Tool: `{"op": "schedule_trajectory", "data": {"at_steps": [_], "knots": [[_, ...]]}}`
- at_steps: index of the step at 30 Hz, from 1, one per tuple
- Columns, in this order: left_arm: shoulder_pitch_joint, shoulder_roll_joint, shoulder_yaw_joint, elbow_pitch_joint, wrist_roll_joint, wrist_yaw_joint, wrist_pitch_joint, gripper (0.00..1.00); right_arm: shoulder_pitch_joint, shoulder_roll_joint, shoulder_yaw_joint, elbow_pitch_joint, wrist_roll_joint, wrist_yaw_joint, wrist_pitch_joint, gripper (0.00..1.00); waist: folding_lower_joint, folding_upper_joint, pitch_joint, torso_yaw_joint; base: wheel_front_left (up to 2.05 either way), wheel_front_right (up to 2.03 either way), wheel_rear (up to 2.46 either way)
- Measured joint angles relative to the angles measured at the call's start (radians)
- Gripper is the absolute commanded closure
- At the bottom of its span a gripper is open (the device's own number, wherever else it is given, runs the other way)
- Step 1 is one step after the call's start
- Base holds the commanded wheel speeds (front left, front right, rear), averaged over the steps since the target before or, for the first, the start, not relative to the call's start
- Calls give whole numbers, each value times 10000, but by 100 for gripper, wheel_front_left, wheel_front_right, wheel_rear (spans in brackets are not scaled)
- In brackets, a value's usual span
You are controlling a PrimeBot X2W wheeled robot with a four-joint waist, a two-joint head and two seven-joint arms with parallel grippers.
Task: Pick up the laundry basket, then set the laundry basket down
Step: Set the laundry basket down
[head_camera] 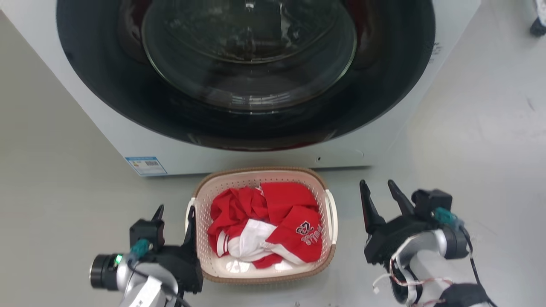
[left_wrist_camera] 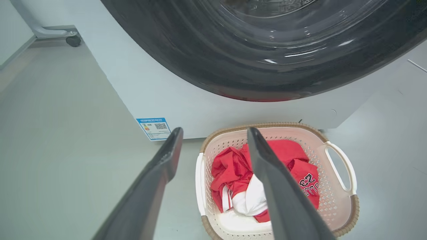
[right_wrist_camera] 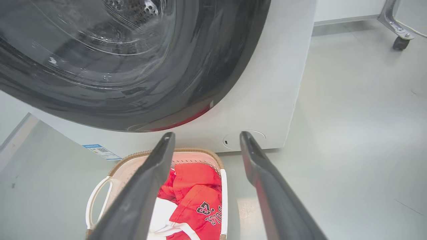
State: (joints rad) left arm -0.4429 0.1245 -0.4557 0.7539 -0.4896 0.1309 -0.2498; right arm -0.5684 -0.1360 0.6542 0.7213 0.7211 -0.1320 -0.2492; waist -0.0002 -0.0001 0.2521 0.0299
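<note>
While the left tool [head_camera: 176, 209] hangs low with its two dark fingers spread wide and nothing held, its inner finger stands right at the left handle [left_wrist_camera: 199, 180] of the laundry basket [head_camera: 256, 171]; whether they touch cannot be told. The right tool [head_camera: 377, 185] is spread just as wide and is also empty. It sits near the right handle [head_camera: 331, 215], with a strip of grey floor [head_camera: 469, 128] between them.

The basket rests on the floor between the two tools. Just behind it rises a white washing machine [head_camera: 106, 128] with a large round door [head_camera: 247, 64] of dark glass. A blue and white sticker [head_camera: 146, 165] marks the machine's lower left corner. In the left wrist view, a small black wheel [left_wrist_camera: 73, 40] on a metal leg stands far off.

The basket is cream plastic with perforated walls, rounded corners, a brown woven-look rim and white handles. Crumpled red and white clothes [head_camera: 273, 213] lie inside, one showing the number 23.

Its mouth faces up, and its handles face the robot's left and right. Which way its longer side runs cannot be told from these angles.
</note>
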Motion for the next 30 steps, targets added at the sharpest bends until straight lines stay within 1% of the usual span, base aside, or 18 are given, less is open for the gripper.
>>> {"op": "schedule_trajectory", "data": {"at_steps": [8, 14, 15, 22, 26, 30], "knots": [[2101, 25, 1223, -1875, 1179, 0, 0, 0, 2082, -111, -1258, -1655, -1350, 0, -2, 0, 0, 0, -1083, 7, 0, 0, 0], [3533, -123, 1958, -3578, 2094, 0, 0, 0, 3703, -82, -2151, -3049, -2376, 0, -2, 0, 0, -1, -1737, 28, 0, 0, 0], [3994, -198, 2201, -4123, 2383, 0, 0, 0, 4162, -21, -2389, -3528, -2734, 0, 0, 0, 0, -1, -1908, 31, 0, 0, 0], [5250, -355, 2623, -5685, 3175, 0, 0, 0, 5476, 115, -3198, -5064, -3756, 0, -2, 0, 1, 0, -2386, -4, 0, 0, 0], [5690, -393, 2876, -6261, 3350, 0, 0, 0, 6018, 251, -3501, -5797, -4263, 0, -2, 0, 1, 0, -2607, -23, 0, 0, 0], [6007, -443, 2934, -6711, 3561, 0, 0, 0, 6450, 339, -3804, -6447, -4696, 0, -4, 0, 0, 0, -2691, -44, 0, 0, 0]]}}
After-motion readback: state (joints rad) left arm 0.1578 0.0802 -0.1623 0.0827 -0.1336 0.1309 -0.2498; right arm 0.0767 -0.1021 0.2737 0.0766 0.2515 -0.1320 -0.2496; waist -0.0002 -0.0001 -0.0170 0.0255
